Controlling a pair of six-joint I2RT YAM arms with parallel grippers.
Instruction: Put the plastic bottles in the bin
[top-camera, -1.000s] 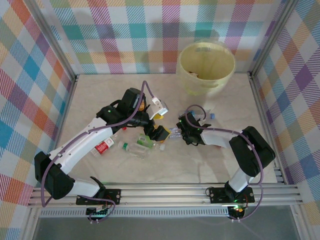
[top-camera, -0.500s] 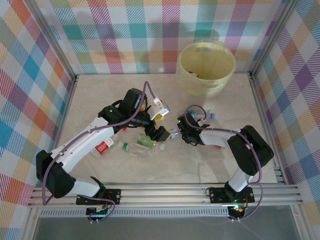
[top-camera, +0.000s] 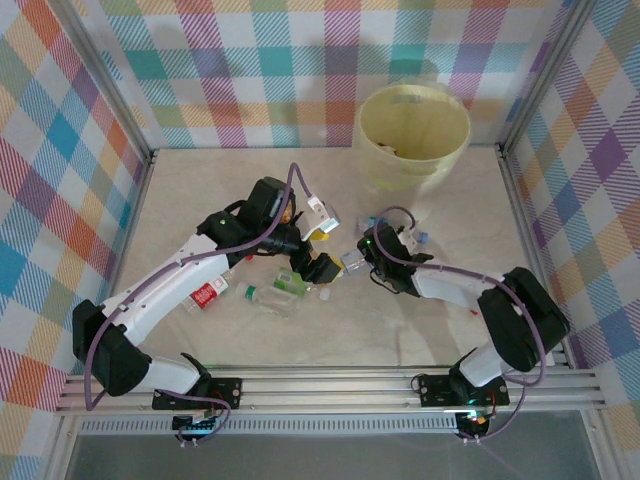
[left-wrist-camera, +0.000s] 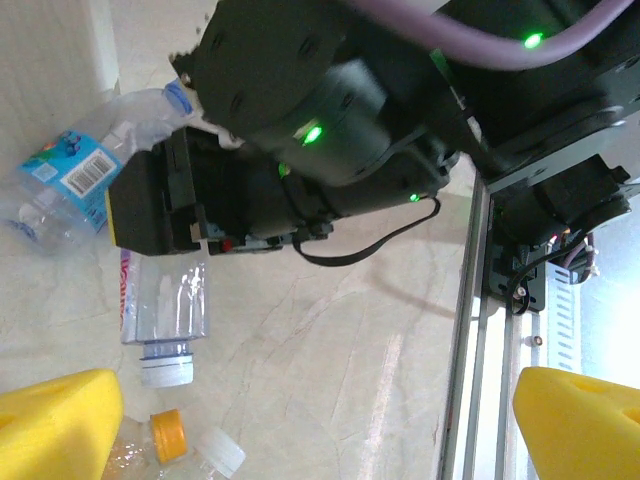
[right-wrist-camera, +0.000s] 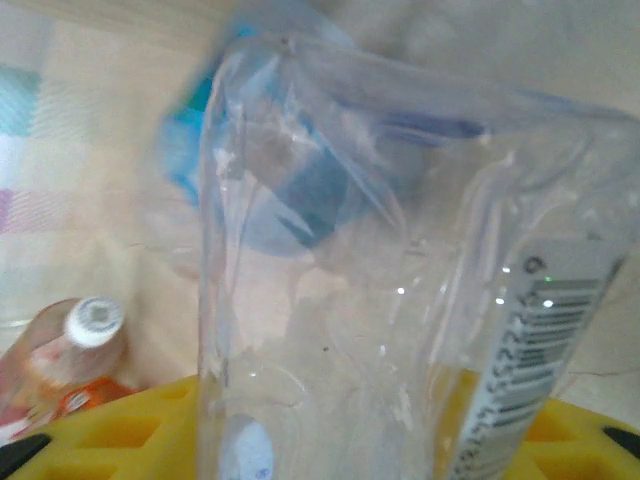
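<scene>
My right gripper (top-camera: 358, 260) is shut on a crushed clear plastic bottle (right-wrist-camera: 400, 300) with a barcode label, pinched between its yellow fingers (right-wrist-camera: 90, 430). In the left wrist view that same bottle (left-wrist-camera: 60, 180) carries red lettering. My left gripper (top-camera: 323, 250) hovers just left of it, open, with nothing between its yellow fingers (left-wrist-camera: 50, 425). More bottles lie below it: a clear one with a white cap (left-wrist-camera: 165, 320), an orange-capped one (left-wrist-camera: 165, 435), a green-labelled one (top-camera: 275, 295) and a red-labelled one (top-camera: 205, 295). The pale-yellow bin (top-camera: 412, 135) stands at the back right.
A small bottle with a blue cap (top-camera: 420, 237) lies right of my right gripper. An orange-labelled bottle with a white cap (right-wrist-camera: 70, 365) is on the table behind the held one. Aluminium rails (top-camera: 330, 385) run along the near edge, and checked walls close in the other sides.
My right gripper has closed on the crushed clear bottle and shifted slightly toward the back. Its elbow has swung to the right. The left arm has barely moved.
</scene>
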